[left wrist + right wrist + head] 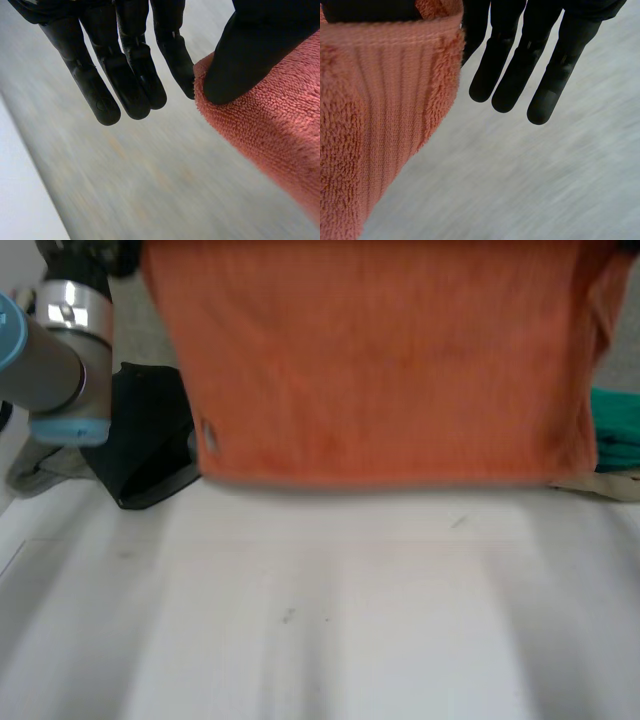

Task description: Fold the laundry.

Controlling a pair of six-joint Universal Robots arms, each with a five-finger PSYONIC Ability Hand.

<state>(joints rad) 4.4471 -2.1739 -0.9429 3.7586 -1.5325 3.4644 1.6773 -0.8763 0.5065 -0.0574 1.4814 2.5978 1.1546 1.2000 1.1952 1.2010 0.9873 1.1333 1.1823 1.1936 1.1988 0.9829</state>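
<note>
White table [320,640] runs bare across its near half, a few small dark marks on it; over its far half an orange towel [380,360] hangs spread out flat, held up by its two upper corners, its lower hem level and close above the surface, though whether it touches there cannot be told; a small tag sits near the hem at its left side. The left hand [125,65] has the towel's left upper corner pinched between the thumb and the nearest finger, the other fingers straight and free beside it; the right hand [520,65] pinches the right upper corner likewise, thumb on the terry edge and the rest of its fingers extended clear of the cloth. The left arm [55,360] reaches in along the table's left edge; behind the towel, toward the far left corner, lies a black garment [145,440] with a pale cloth [40,470] just beside it; toward the far right edge a green cloth [615,430] shows past the towel's side.
</note>
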